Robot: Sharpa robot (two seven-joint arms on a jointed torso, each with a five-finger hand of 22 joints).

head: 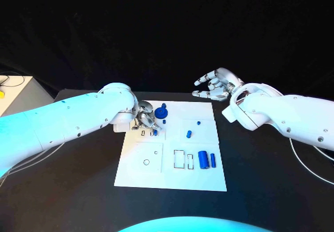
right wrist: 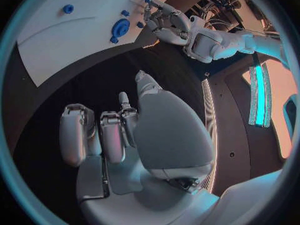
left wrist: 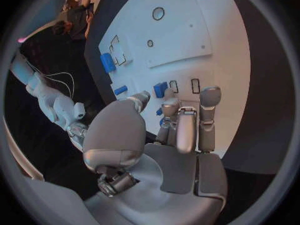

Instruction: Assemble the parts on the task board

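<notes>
A black bench (head: 83,203) stands before a dark backdrop (head: 139,38). A white cabinet (head: 17,96) sits at its far left corner.

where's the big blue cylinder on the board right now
In the head view the big blue cylinder lies on the task board, near its right edge, between two empty rectangular slots and a thinner blue rod.

A matte black table (head: 264,193) carries the work area, with a white box-shaped unit (head: 17,94) bearing a small yellow object (head: 2,95) beside its far left corner.

Robot lab, black-draped table (head: 264,193), loose cables (head: 306,159)
</notes>
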